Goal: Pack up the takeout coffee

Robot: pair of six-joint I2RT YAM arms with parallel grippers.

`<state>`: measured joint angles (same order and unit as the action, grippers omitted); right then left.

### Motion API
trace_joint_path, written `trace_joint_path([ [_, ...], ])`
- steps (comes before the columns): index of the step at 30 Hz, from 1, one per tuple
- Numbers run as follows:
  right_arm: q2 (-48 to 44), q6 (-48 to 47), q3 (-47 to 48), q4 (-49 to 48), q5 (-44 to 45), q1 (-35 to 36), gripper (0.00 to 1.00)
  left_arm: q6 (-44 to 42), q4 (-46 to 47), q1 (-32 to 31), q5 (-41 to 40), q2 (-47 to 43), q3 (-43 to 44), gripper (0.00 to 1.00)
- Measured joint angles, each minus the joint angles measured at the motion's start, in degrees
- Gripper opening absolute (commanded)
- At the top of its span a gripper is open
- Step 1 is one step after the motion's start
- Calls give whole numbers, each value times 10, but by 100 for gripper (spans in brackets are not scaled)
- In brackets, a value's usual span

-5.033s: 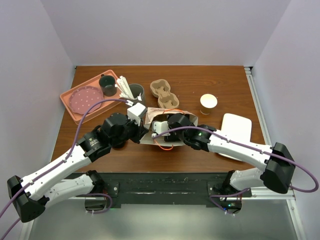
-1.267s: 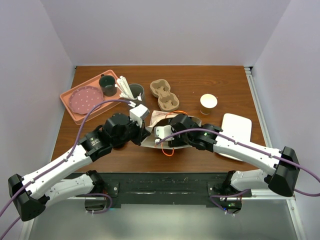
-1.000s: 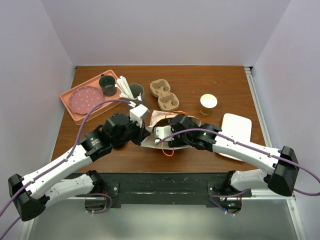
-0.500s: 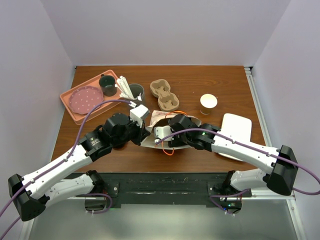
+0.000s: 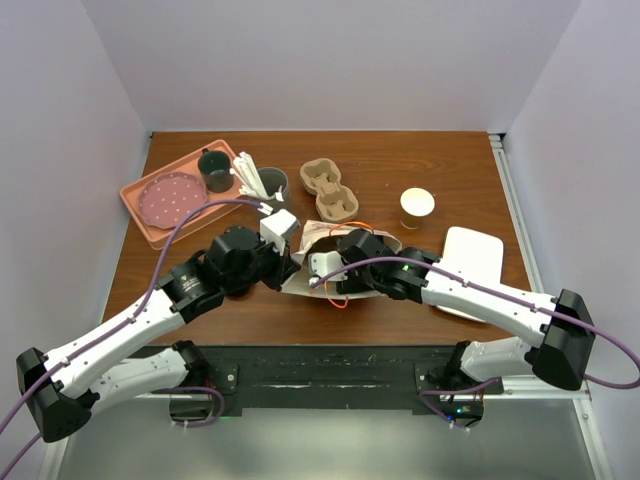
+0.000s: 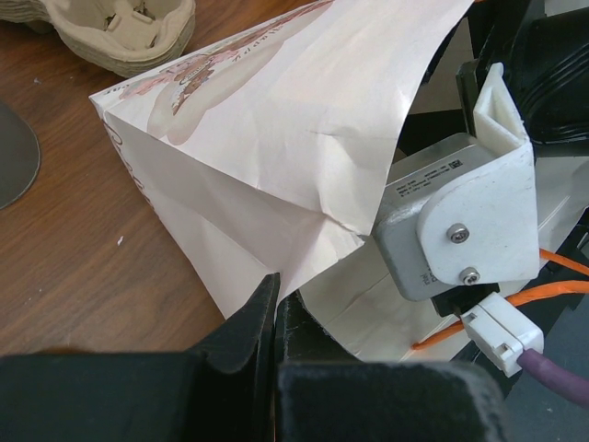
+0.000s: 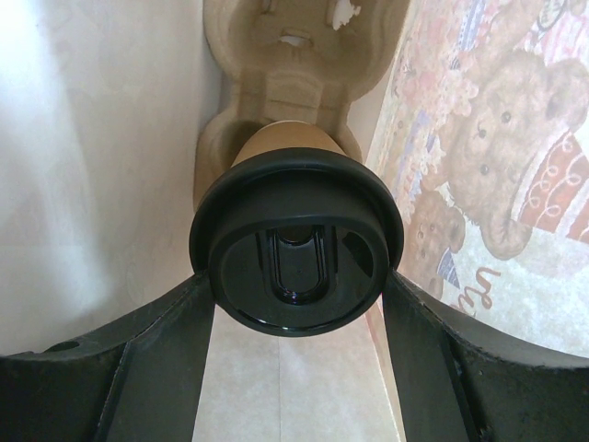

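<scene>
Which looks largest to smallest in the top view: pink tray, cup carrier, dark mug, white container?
1. pink tray
2. white container, though an arm covers part of it
3. cup carrier
4. dark mug

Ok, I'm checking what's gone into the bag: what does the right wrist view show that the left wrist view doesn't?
Only the right wrist view: a black-lidded cup gripped between the right fingers, seen from inside. Only the left wrist view: the left fingers pinched shut on the paper bag from outside, plus bare table. Both: the bag's walls.
</scene>
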<state>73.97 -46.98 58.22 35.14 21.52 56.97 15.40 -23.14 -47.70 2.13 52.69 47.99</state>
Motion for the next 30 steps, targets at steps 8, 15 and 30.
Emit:
trace_joint_path([
  [8, 0, 7, 0, 4, 5, 0, 0, 0, 0, 0, 0, 1, 0, 0],
  [15, 0, 9, 0, 6, 11, 0, 0, 0, 0, 0, 0, 1, 0, 0],
  [30, -1, 14, 11, 32, 30, 0, 0, -1, 3, 0, 1, 1, 0, 0],
])
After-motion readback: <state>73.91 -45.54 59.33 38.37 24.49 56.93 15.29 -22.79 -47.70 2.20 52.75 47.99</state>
